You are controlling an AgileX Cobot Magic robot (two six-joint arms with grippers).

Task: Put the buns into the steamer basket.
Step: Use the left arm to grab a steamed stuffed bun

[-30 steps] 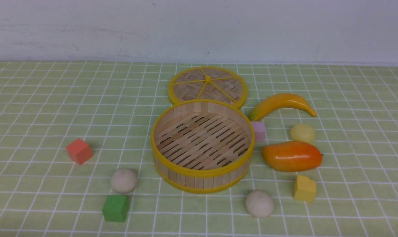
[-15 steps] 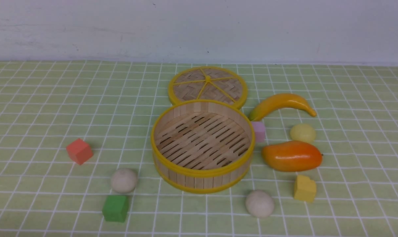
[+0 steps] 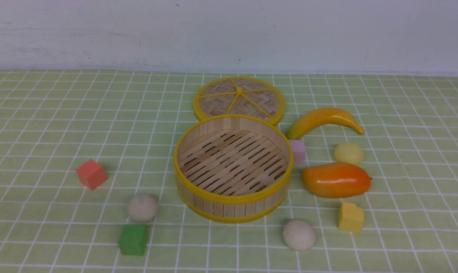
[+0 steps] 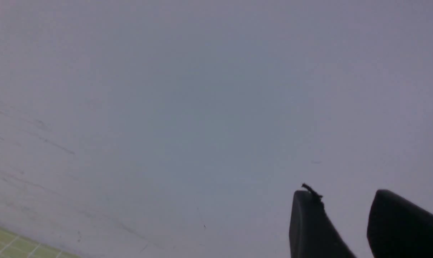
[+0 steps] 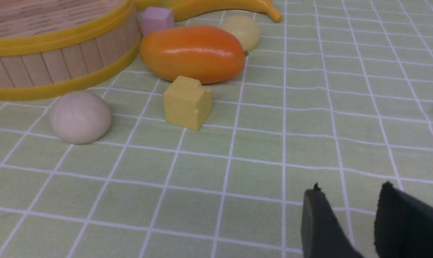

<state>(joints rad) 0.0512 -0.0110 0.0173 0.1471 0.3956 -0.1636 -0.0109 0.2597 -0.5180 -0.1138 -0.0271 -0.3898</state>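
You have all 3 buns lying on the green checked tablecloth (image 3: 43, 113), outside the steamer basket (image 3: 229, 206). The basket stands upright in the middle of the scene with only its slatted floor showing inside. Its woven lid (image 3: 239, 98) lies flat just behind it, on the far side.

The left beige bun (image 3: 143, 207) sits near-left of the basket, just beyond a green cube (image 3: 133, 239). A red cube (image 3: 91, 174) lies farther left and farther back, well apart from both.

The right beige bun (image 3: 298, 234) sits near-right of the basket, close to its wall but not touching it. A yellow block (image 3: 350, 217) lies to this bun's right.

The pale yellow bun (image 3: 348, 153) is on the right, between a banana (image 3: 323, 119) on its far side and a mango (image 3: 336, 179) on its near side, very close to the mango. A pink cube (image 3: 298, 151) sits against the basket's right wall.

Neither arm shows in the front view. In its wrist view your left gripper (image 4: 343, 195) points at the pale wall (image 4: 202, 89), its 2 fingers apart with nothing between them. Your right gripper (image 5: 351, 190) hangs low over bare cloth, on the near-right side of the yellow block, fingers likewise spread and holding nothing.
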